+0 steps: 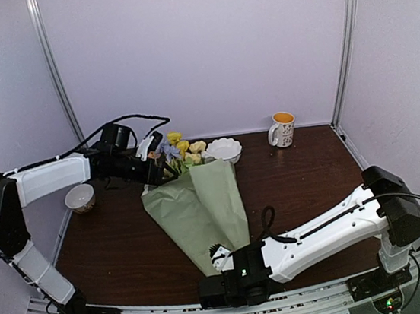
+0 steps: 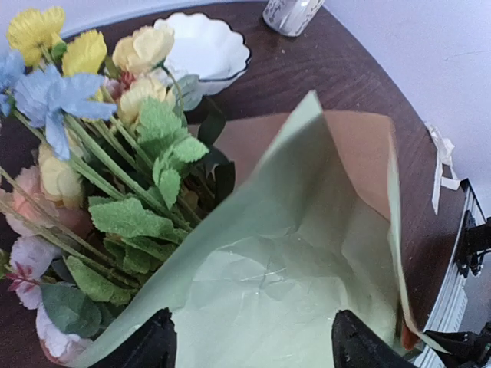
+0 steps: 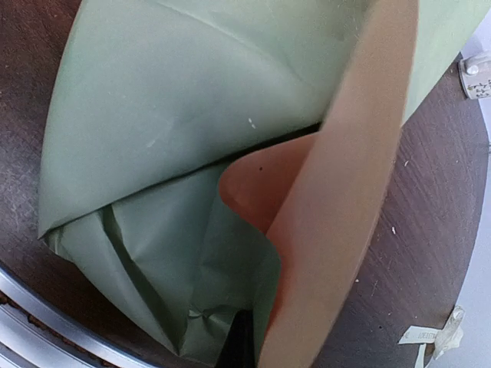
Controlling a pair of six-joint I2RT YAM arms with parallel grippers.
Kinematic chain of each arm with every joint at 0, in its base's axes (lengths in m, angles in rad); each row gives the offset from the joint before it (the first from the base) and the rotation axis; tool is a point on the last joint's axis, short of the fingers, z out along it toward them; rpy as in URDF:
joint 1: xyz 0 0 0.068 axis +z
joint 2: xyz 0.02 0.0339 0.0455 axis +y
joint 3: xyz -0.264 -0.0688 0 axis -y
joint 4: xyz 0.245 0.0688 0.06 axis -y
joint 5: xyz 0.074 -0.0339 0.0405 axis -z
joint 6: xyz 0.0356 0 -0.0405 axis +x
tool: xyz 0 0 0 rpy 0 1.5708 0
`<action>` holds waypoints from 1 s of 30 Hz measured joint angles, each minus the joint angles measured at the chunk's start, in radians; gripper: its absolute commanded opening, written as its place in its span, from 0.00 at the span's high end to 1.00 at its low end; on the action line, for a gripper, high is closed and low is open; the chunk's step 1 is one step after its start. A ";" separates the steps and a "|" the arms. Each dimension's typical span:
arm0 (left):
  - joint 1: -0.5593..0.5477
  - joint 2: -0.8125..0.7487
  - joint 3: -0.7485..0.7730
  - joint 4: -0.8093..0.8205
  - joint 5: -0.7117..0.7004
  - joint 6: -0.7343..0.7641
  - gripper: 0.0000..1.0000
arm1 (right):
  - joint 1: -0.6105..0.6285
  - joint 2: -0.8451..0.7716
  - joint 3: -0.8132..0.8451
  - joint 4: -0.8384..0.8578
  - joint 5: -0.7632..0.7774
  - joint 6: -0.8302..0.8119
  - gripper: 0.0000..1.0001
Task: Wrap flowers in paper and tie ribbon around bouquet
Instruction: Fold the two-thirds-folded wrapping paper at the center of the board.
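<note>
Right gripper (image 1: 219, 257): closed tight at the near, narrow tip of the cone, seemingly pinching a crumpled corner there.
Ribbon (image 2: 443, 165): loose on the table (image 1: 313, 183) near the front rail, right of the wrap and apart from it; not yet round anything.
Ribbon handling: limp, light, probably slippery; best taken by one tail end.
Paper (image 1: 200, 204): folded into a loose sage-green cone in mid-table, peach underside showing on one flap that stands open.
Paper handling: thin, light, springy; likely to creases or tear under a hard pinch and to unroll if let go. Best held at the overlap around the waist, where the stems give it body.
Left gripper (image 2: 257, 341): fingers spread wide, holding nothing, poised over the upper edge of the wrap just beside the leaves.
Flowers (image 1: 181, 151): heads and leaves out of the cone's far, wide mouth, stems hidden inside.
Flower handling: soft blossoms on thin stems; safer gripped through the wrap than by the heads.
White bowl (image 1: 223, 150): just right of the blossoms.
Mug (image 1: 283, 128): far right, well apart.
</note>
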 measured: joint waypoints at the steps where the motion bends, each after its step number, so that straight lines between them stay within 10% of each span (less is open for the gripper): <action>1: -0.006 -0.033 0.000 -0.006 -0.015 -0.011 0.26 | 0.000 0.004 0.010 -0.003 0.005 -0.010 1.00; 13: -0.158 -0.166 -0.135 0.004 -0.081 -0.136 0.25 | 0.002 0.033 0.046 -0.018 0.027 -0.104 1.00; 30: -0.243 0.230 0.014 -0.051 -0.184 -0.087 0.24 | 0.039 0.116 0.191 -0.112 0.119 -0.296 1.00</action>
